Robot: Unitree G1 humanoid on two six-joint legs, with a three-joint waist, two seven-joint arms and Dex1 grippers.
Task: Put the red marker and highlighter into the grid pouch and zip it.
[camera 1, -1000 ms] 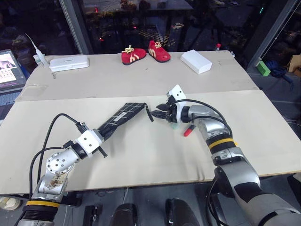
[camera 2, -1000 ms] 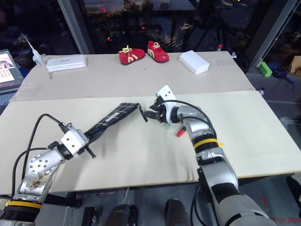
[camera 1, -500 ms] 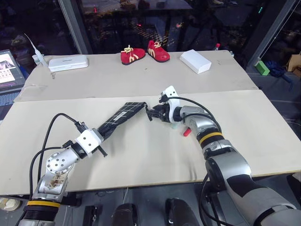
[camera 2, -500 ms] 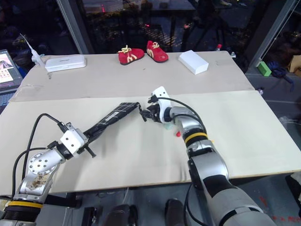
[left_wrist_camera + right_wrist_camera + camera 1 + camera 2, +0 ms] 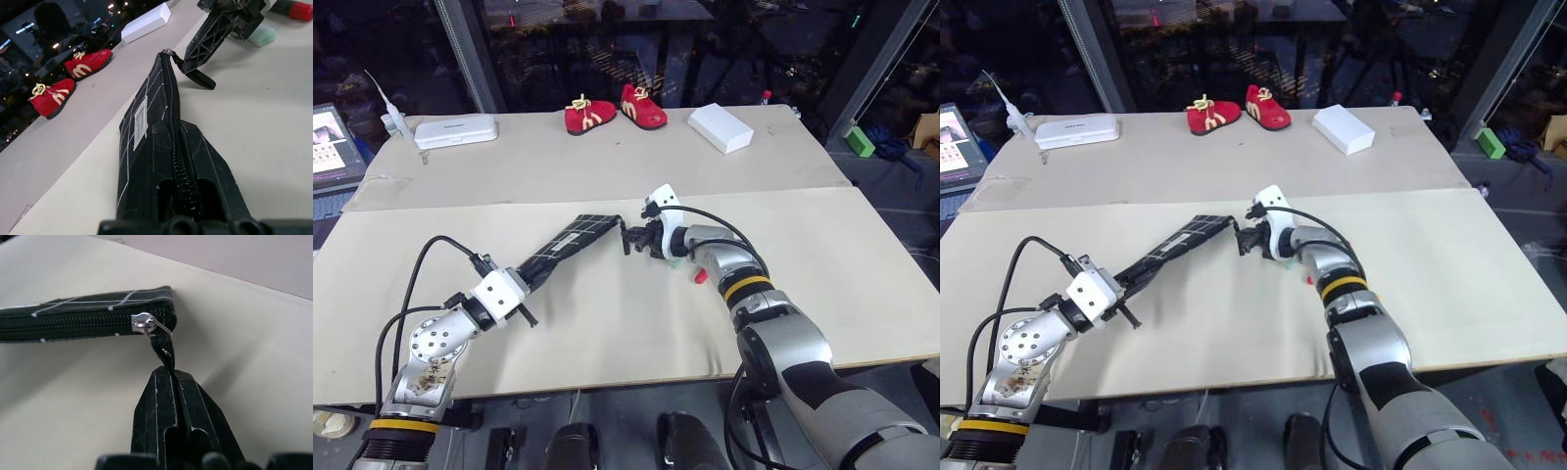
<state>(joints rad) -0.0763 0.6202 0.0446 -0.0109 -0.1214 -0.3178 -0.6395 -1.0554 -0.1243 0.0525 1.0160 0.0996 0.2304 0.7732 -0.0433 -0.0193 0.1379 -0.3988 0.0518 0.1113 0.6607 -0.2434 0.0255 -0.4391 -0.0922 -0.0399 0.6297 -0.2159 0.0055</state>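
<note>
Beige tabletop fills my view, and the grid pouch lies slanted across its middle. My left gripper is clamped on the pouch's near end. My right gripper is pinched shut on the zipper pull cord at the far end, where the slider sits. Just beside that wrist lie the highlighter and the red marker, on the table outside the pouch.

Pair of red shoes at far table edge, centre. White box right of shoes. White flat case far left. Laptop beyond left table edge. Green block off table, right.
</note>
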